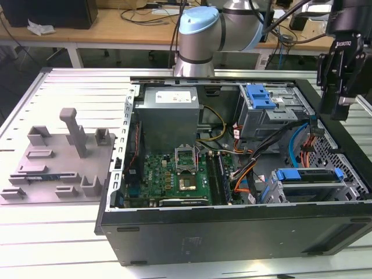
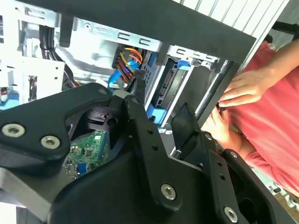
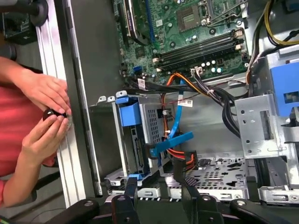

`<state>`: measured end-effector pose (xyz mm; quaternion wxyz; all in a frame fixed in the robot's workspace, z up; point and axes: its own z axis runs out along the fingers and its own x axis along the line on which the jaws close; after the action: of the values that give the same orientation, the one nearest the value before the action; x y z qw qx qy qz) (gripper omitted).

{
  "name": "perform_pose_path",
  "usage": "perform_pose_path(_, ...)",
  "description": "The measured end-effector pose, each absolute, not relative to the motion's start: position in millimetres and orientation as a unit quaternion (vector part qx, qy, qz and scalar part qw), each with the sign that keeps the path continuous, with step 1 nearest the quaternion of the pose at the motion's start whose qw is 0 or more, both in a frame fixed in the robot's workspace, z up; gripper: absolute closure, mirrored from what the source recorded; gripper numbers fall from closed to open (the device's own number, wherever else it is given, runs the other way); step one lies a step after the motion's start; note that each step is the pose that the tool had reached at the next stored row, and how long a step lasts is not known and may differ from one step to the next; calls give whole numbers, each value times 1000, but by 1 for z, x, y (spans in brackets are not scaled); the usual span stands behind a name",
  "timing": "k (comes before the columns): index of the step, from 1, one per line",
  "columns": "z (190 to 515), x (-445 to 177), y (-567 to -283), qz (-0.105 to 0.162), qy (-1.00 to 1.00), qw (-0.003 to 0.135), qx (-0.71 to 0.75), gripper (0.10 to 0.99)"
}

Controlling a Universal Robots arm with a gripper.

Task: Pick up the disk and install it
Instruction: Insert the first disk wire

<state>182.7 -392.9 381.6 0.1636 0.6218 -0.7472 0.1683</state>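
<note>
The gripper (image 1: 339, 107) hangs over the computer case's (image 1: 232, 224) outer rim at two o'clock in the exterior view, fingers (image 3: 189, 191) spread and empty. The disk (image 1: 308, 176) sits in its bay at four o'clock, cables (image 3: 180, 135) crowding its inner side. A person's hands (image 3: 49, 116) are just outside the rim.

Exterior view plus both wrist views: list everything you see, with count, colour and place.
computer case: one, black, open, on the table
table: one, white, slatted, under everything
power supply box: one, grey, inside the case
motherboard: one, green, case floor
disk: one, silver in blue bracket, seated in bay, exterior view's right
drive cage: one, grey with blue tab, inside the case
cables: several, orange, blue, black, between bays
fixture plate: one, grey, exterior view's left
hands: two, beside the case's outer wall
gripper: one, black, jaws open and empty, above case's edge
</note>
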Motion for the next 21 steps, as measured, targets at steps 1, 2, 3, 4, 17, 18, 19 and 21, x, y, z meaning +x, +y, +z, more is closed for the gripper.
perform_pose_path(1,380,183,-391,168,-747,166,622,584)
perform_pose_path(2,380,183,-391,168,-747,167,622,584)
perform_pose_path(3,380,183,-391,168,-747,167,622,584)
perform_pose_path(4,380,183,-391,168,-747,167,622,584)
perform_pose_path(17,361,183,-370,177,-740,192,620,584)
perform_pose_path(18,359,183,-371,173,-738,198,621,584)
perform_pose_path(19,357,183,-371,173,-738,199,621,584)
perform_pose_path(21,352,186,-371,173,-738,199,621,584)
